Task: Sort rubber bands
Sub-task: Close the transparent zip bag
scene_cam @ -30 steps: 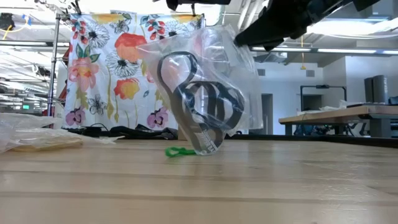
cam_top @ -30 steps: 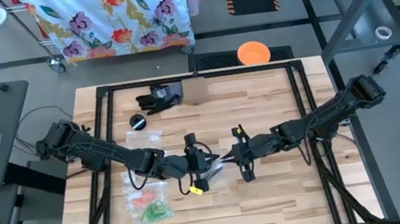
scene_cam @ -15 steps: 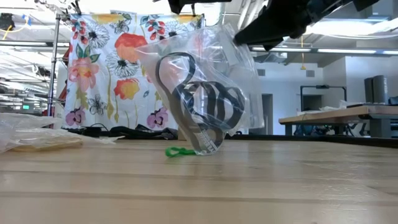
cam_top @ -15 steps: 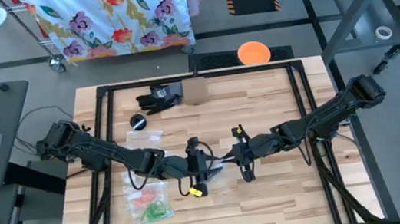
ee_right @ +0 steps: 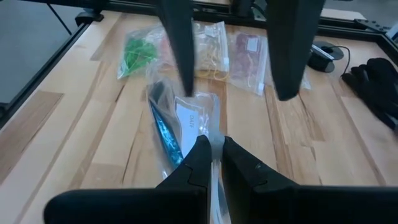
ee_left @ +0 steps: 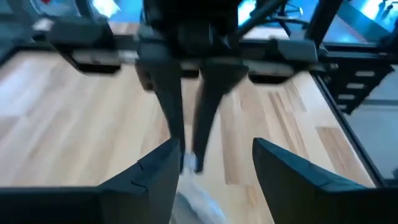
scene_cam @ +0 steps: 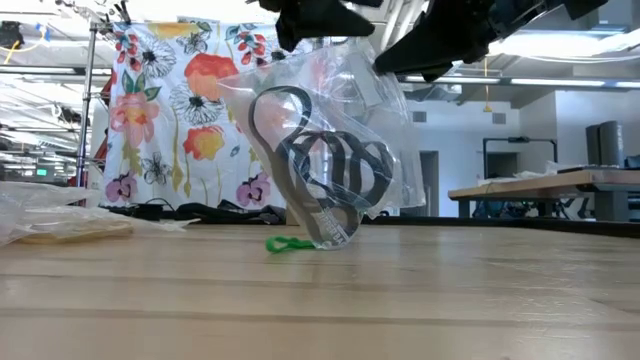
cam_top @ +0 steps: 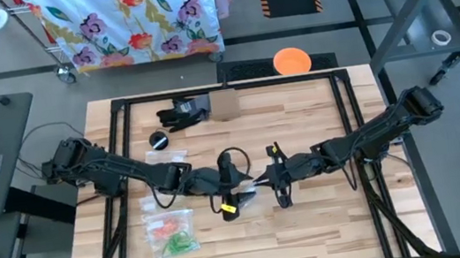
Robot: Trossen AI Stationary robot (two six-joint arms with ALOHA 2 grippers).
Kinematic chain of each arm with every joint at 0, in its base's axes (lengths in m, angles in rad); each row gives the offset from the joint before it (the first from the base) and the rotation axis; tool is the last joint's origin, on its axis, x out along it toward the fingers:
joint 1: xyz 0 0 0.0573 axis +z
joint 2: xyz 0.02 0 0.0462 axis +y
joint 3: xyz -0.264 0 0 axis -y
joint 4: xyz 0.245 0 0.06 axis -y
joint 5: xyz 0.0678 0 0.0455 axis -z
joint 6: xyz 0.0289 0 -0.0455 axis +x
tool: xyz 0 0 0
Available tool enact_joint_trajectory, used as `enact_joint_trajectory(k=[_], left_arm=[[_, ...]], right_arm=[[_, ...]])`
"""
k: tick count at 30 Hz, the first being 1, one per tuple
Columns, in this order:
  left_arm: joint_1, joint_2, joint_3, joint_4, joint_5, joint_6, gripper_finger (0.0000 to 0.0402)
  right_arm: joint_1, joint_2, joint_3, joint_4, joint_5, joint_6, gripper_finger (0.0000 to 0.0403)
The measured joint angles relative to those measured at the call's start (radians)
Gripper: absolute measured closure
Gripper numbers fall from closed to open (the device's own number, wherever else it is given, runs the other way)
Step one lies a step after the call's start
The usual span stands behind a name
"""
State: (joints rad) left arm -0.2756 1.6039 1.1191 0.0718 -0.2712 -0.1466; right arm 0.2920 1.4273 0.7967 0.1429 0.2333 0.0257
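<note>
A clear zip bag (scene_cam: 330, 130) with dark rubber bands (scene_cam: 335, 165) inside hangs over the table's middle. Its lower corner (scene_cam: 335, 238) rests on the wood. My right gripper (ee_right: 214, 155) is shut on the bag's upper edge. My left gripper (ee_left: 214, 165) is open. In the right wrist view its two fingers (ee_right: 177, 50) stand wide apart above the bag (ee_right: 180, 124); I cannot tell if they touch it. One green rubber band (scene_cam: 285, 243) lies on the table beside the bag's corner. My right gripper pinches the bag's upper edge (ee_right: 214, 140) between its two fingers, slanting down from the table's right side. The bag hangs below the fingers, tilted, with its lower corner on the table.
Flat on the table's left part are more clear bags, with green (ee_right: 137, 53), yellow (ee_right: 208, 50) and red (ee_right: 245, 53) bands. A black glove (cam_top: 182, 113), a small cardboard box (cam_top: 229, 104) and a black round thing (cam_top: 158, 139) sit at the far side.
My left gripper has opened and let go of the bag, rolling at the wrist and sinking a little. The bag stays hanging from my right gripper, its corner still on the table.
</note>
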Motion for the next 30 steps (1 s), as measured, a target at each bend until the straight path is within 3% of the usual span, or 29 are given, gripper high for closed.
enact_joint_trajectory(k=[11, 30], left_arm=[[0.003, 0.067, -0.002, 0.024, -0.004, -0.015, 0.0208], [0.007, 0.027, 0.000, -0.019, -0.026, 0.004, 0.0208]], right_arm=[[0.000, 0.000, 0.001, 0.002, -0.001, 0.003, 0.0385], [0.000, -0.001, 0.001, -0.008, 0.000, 0.003, 0.0385]])
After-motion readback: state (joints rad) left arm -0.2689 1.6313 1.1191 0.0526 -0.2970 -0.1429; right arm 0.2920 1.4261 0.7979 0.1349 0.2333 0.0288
